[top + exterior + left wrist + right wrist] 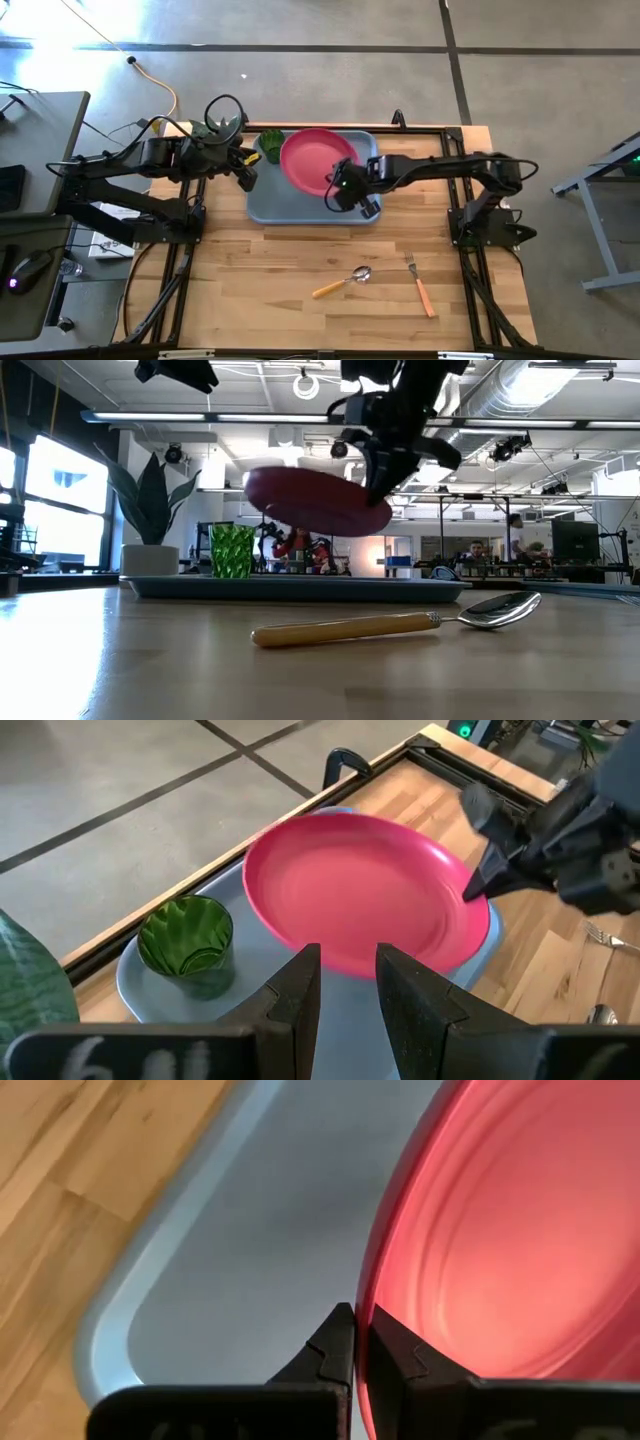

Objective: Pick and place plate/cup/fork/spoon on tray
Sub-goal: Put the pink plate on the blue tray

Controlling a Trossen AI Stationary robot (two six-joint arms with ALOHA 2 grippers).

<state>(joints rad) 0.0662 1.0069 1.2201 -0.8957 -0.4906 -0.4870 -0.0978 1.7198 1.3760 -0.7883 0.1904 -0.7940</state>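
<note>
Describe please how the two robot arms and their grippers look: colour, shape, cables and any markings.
Both arms are dark, almost black, built of jointed segments on black frame bases. The left gripper has two flat, dark, angular fingers; faint pale characters show on its body. The right gripper has dark fingers with stepped, notched tips. Black cables loop near the left arm; the right arm shows a small green light near its wrist.

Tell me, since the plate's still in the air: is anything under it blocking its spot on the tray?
Nothing visible does. The right gripper holds the plate by its rim above bare tray; the cup stands clear in the tray's corner.
</note>
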